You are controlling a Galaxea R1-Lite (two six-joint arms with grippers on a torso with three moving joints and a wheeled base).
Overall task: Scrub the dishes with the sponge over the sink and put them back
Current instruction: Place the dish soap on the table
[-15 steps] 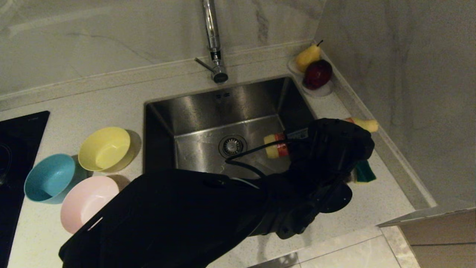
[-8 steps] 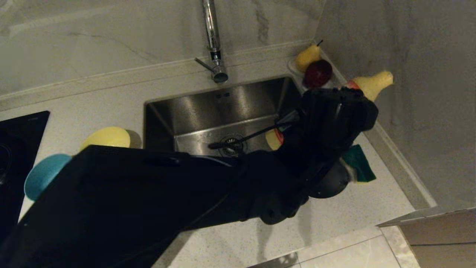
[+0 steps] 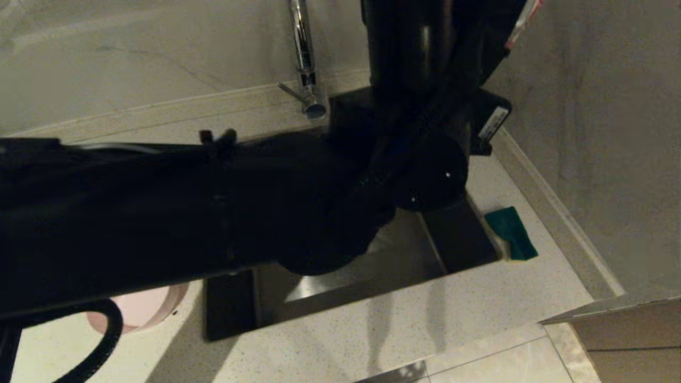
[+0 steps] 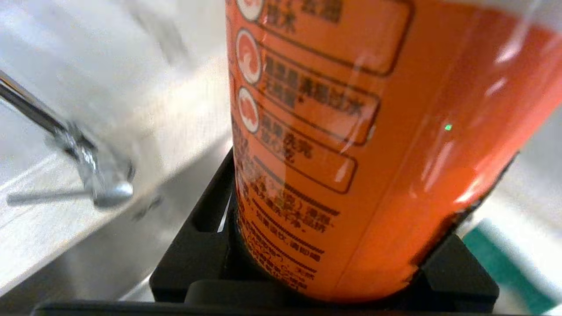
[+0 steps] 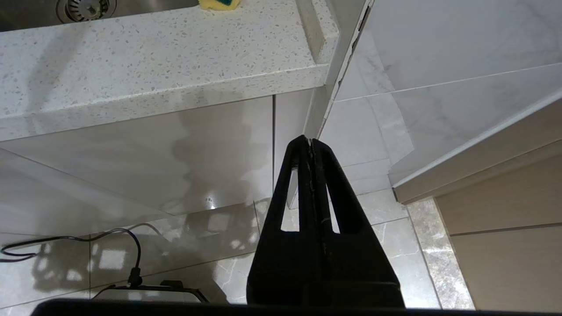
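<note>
Sponge [image 3: 512, 233], green scouring face up, lay flat on the speckled counter [image 3: 479, 308] just beside the sink's [image 3: 340, 287] right rim, untouched. Up high over the sink's far right corner, the left gripper [image 4: 325, 263] had its black jaws clamped on an orange-labelled bottle [image 4: 351, 153], the label filling the left wrist view. The chrome tap [image 3: 304, 58] stood just to the arm's left in the head view. The black left arm [image 3: 159, 213] stretched right across the counter and hid most of the bowls; only the pale pink bowl [image 3: 151, 308] peeked out beneath it. Out in front of the counter edge, the right gripper [image 5: 311, 147] hung parked over the floor tiles [image 5: 219, 245], fingers pressed together, holding nothing.
</note>
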